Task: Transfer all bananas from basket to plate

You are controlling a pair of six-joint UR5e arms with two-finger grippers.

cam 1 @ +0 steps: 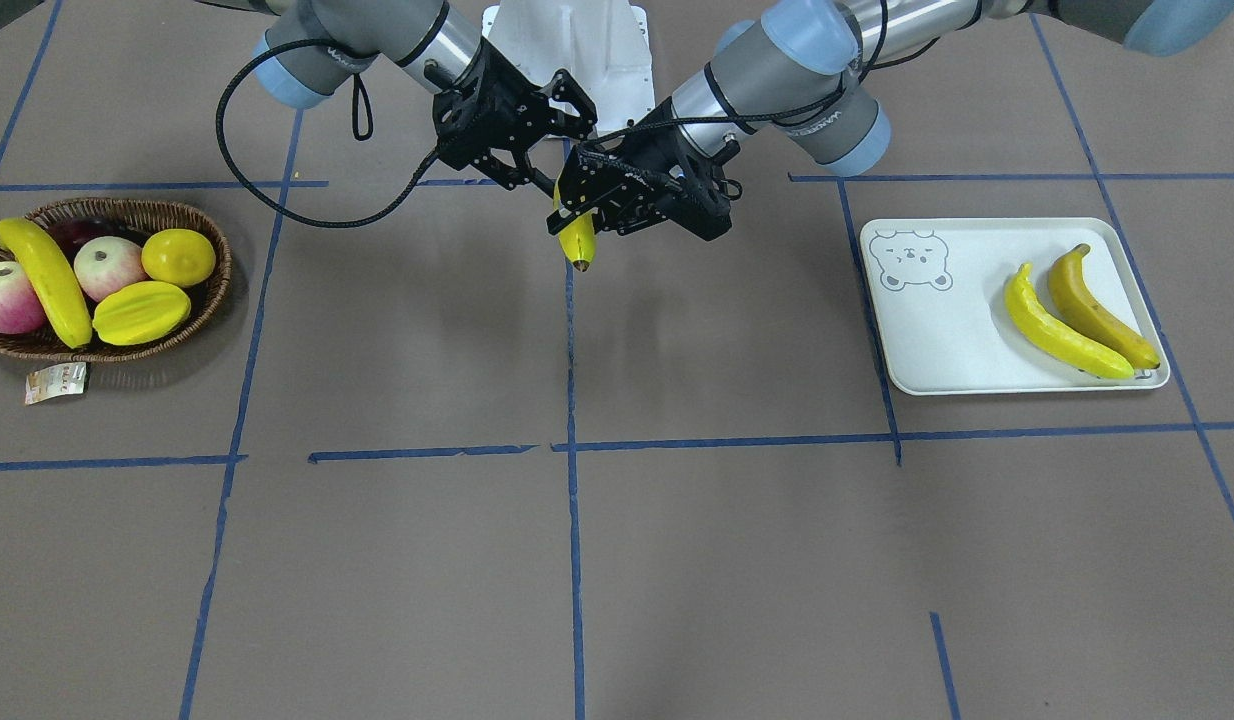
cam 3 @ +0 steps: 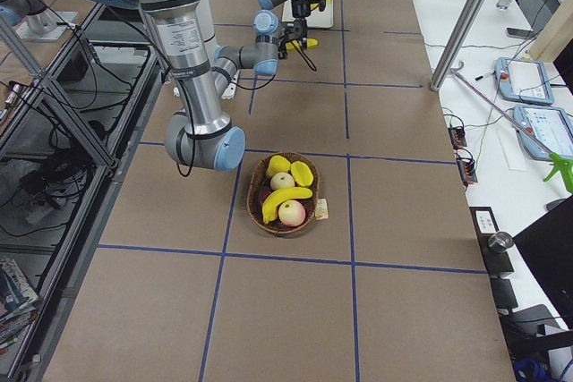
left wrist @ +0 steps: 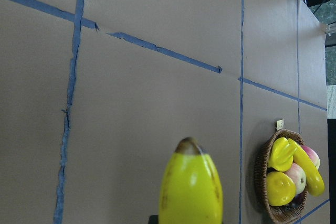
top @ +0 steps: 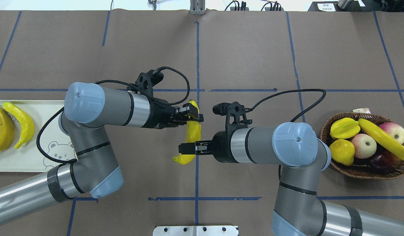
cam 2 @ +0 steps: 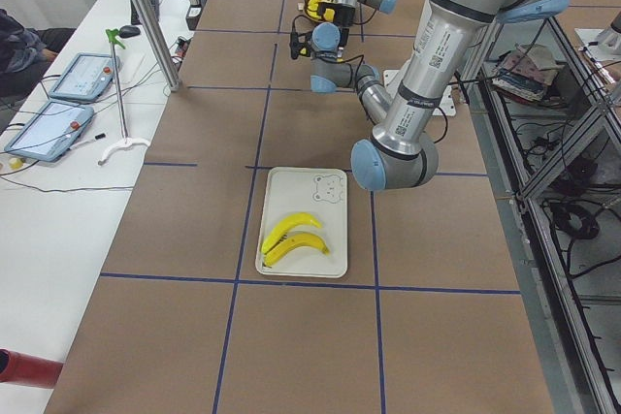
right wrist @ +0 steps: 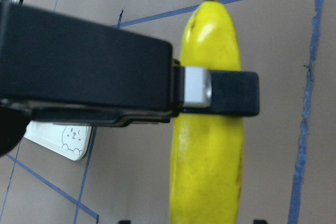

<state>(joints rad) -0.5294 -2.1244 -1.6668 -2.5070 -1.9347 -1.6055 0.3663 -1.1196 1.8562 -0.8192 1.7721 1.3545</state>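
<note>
One yellow banana point(top: 192, 131) hangs above the table's middle, also in the front view point(cam 1: 578, 240). My left gripper point(top: 192, 115) is shut on its upper part; its finger crosses the banana point(right wrist: 210, 150) in the right wrist view. My right gripper point(top: 189, 148) is open, its fingers standing apart on either side of the banana's lower part. Another banana point(cam 1: 47, 282) lies across the fruit in the wicker basket point(cam 1: 220, 275). The plate point(cam 1: 937, 340) holds a bright banana point(cam 1: 1062, 325) and a darker one point(cam 1: 1097, 305) side by side.
The basket point(top: 359, 172) also holds two apples point(cam 1: 107, 265), a starfruit point(cam 1: 142, 312), a lemon point(cam 1: 178, 256) and a dark fruit. A paper tag point(cam 1: 55, 382) lies beside it. Blue tape lines cross the brown table. The robot's white base point(cam 1: 567, 40) is behind the grippers.
</note>
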